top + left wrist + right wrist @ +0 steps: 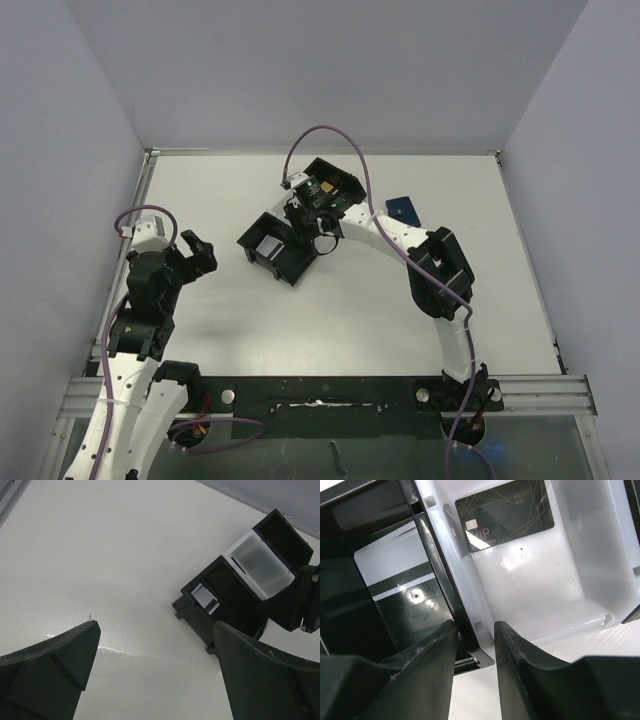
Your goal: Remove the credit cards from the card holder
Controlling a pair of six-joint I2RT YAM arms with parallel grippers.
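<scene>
One flat, glossy black card [506,514]

- We see a card [505,515] that is black, with thin gold lines and gold VIP lettering
- The wallet [403,210] is navy
- The boxes [295,262] are black, their middle section [262,565] frosted white
- We see a white table [230,320] and a purple cable [330,130]
</scene>
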